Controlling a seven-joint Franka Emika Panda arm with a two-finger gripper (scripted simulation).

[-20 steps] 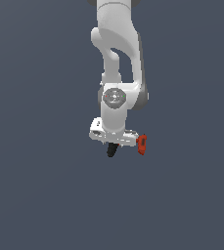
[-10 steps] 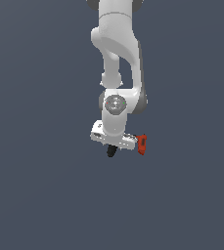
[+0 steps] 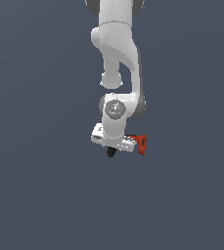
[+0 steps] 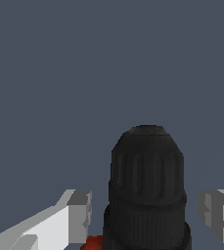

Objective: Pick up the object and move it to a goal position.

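The object, a small red-orange drill-shaped tool, lies under the white hand in the exterior view. Its blocky red handle end (image 3: 141,144) sticks out toward the exterior view's right and its black nose (image 3: 111,152) points downward. My gripper (image 3: 115,145) is open around the object, and the hand hides most of the tool's body. In the wrist view the black ribbed nose (image 4: 147,185) fills the middle, and a sliver of red body (image 4: 93,242) shows behind it. My gripper (image 4: 146,212) has one grey fingertip (image 4: 79,214) on each side of the nose.
Around the arm (image 3: 117,58) there is only a uniform dark grey-blue background in both views. No table edge, container or other object shows.
The hand has shifted slightly lower in the exterior view. The object has not moved.
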